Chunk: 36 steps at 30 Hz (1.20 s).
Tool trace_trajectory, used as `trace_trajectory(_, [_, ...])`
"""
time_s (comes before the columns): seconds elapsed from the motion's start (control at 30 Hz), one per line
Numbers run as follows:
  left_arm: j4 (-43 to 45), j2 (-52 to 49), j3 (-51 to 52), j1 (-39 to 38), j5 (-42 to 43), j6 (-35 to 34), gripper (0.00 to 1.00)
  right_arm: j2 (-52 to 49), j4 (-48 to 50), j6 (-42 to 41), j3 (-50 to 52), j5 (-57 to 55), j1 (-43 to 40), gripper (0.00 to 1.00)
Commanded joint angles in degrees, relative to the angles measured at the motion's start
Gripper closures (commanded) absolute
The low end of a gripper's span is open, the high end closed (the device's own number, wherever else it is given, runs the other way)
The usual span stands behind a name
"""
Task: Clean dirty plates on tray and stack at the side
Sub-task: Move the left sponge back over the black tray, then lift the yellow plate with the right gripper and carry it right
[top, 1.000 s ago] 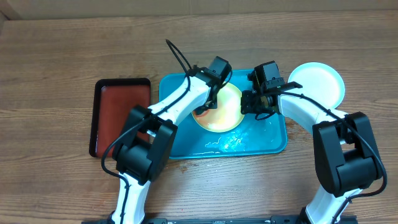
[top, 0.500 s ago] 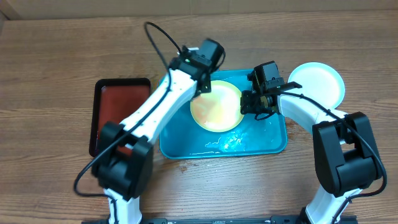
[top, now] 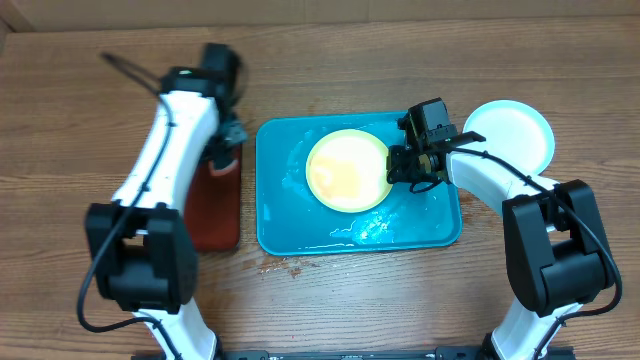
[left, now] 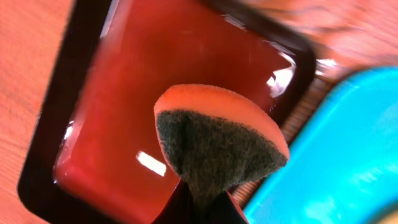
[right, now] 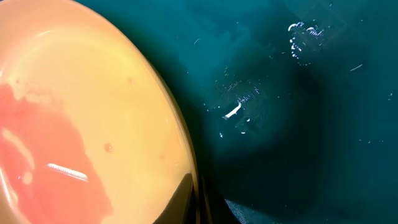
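While the left gripper (top: 228, 135) hangs over the dark red tray (top: 212, 208) at 9 o'clock of the blue tray (top: 285, 215), its fingers are pressed together on a sponge (left: 217, 140). The left wrist view shows that sponge orange on top and dark green on its scouring face. It narrows to a pinch between the fingers at the bottom edge of the picture, above the red tray's glossy floor, and it does not touch that floor.

Across the wooden table (top: 100, 260), the right gripper (top: 397, 165) is clamped on the rim of the yellow-green plate (top: 345, 170), at the plate's 3 o'clock edge. This plate lies flat inside the blue tray, toward the tray's 12 o'clock side and slightly left of its middle. In the right wrist view a thin reddish film (right: 43, 143) shows on the pale centre of the plate, with the fingertips closed on the rim at the bottom of the picture. Droplets glint on the blue surface beside it.

A wet sheen (top: 365, 230) lies on the tray floor at 6 o'clock of the plate.

Off the tray, a white plate (top: 510, 135) rests on the table at about 2 o'clock, just beside the tray's corner, with the right arm's forearm crossing its lower left edge.
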State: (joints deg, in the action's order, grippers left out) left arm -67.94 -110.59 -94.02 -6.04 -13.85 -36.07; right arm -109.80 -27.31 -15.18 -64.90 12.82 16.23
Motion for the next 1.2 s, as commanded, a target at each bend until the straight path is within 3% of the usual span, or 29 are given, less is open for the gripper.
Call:
trace_trajectory(0.0, [1.5,0.1,3.5,4.9,6.6,-0.3,0.96,-1.8,0.4,-0.1,0.7,-1.9,0.2,0.96])
trace_trajectory(0.3, [14.3,-0.7,16.4,8.4,7.0,0.1,0.95,-1.8,0.0,-0.1,0.7,-1.9,0.2,0.96])
trace_trajectory(0.57, [17.2,-0.7,17.8,9.3,2.7,0.1,0.95,-1.7,-0.5,0.2,0.6,-1.6,0.2,0.96])
trace_trajectory(0.67, [17.5,-0.7,17.7,9.5,2.7,0.1,0.73,-1.0,-2.9,0.4,-1.2,-1.2,0.2,0.96])
trace_trajectory(0.83, [16.3,-0.5,15.7,10.1,3.5,0.1,0.66,2.1,-9.4,5.9,-6.5,-2.2,0.6,0.96])
trace_trajectory(1.03, [10.5,-0.5,8.4,10.3,3.5,0.1,0.59,3.4,-17.0,8.3,-14.1,-12.4,3.8,0.96])
trace_trajectory(1.1, [9.0,-0.5,6.1,10.3,3.9,0.1,0.50,3.4,-20.0,9.9,-17.7,-15.5,5.8,0.96])
trace_trajectory(1.17, [8.1,-0.5,4.7,10.3,4.8,0.1,0.34,3.4,-22.5,11.0,-21.0,-19.6,8.2,0.96])
